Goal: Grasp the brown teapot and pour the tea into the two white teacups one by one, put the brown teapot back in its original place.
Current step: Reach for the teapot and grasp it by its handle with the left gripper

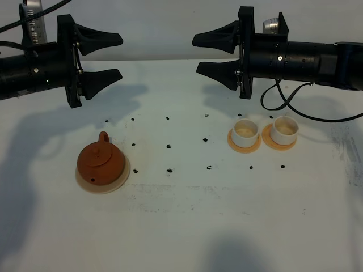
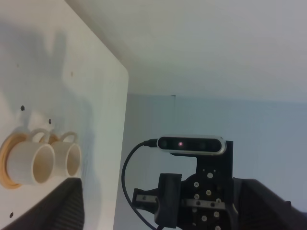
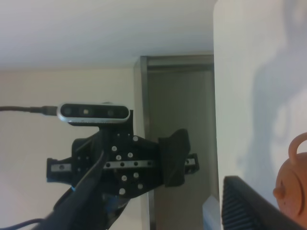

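Clay-brown teapot [image 1: 101, 160] sits on its coaster [image 1: 91, 187] at near left, cups [image 1: 245, 131] well apart to the right, so the wide-open, empty right gripper [image 1: 120, 56] hovering beyond it should drop squarely over the far-side handle [image 1: 103, 136] and lift level.

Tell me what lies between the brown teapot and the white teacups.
Only bare table with small black dots, no other object. The exterior high view shows it.

Your white flat tabletop [image 1: 181, 232] carries small black dot marks [image 1: 169, 146] in rows across its middle; a round pale beige coaster disc [image 1: 105, 188] lies left in the high view; a round orange-tan saucer [image 1: 244, 149] and a second orange-tan saucer [image 1: 279, 147] lie side by side on the right, well apart from the disc.
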Controlling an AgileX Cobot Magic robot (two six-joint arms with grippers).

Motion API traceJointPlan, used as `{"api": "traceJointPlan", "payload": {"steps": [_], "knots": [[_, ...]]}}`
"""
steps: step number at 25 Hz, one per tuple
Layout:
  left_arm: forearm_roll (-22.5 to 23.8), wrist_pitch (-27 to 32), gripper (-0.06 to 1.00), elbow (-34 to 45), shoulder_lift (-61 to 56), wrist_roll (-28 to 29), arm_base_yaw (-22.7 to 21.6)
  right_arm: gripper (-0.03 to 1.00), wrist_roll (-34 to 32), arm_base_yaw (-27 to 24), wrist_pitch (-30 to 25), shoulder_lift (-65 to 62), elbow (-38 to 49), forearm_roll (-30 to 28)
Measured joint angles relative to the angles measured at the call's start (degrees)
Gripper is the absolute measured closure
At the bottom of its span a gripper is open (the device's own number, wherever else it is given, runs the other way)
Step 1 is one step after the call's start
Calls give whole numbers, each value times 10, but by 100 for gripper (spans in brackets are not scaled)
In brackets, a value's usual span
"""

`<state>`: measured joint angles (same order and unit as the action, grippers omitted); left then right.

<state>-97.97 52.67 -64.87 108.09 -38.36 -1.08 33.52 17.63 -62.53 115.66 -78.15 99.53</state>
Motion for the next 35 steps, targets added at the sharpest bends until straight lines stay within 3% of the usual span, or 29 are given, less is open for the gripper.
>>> {"api": "traceJointPlan", "payload": {"steps": [12,21,24,27,31,35], "knots": [[0,0,30,0,0,-11,0,45,2,0,1,0,0,-1],[1,5,36,0,-16,-167,0,45,130,0,32,0,-11,-25],[12,-14,37,0,-47,-210,0,45,135,-1,54,-1,-41,-89],[64,-57,37,0,-86,-239,0,45,104,-1,64,-2,-85,-192],[191,-111,37,0,-141,-241,0,45,40,-1,77,-5,-133,-341],[322,-149,37,0,-189,-197,1,45,-14,-1,114,-34,-140,-483]]}}
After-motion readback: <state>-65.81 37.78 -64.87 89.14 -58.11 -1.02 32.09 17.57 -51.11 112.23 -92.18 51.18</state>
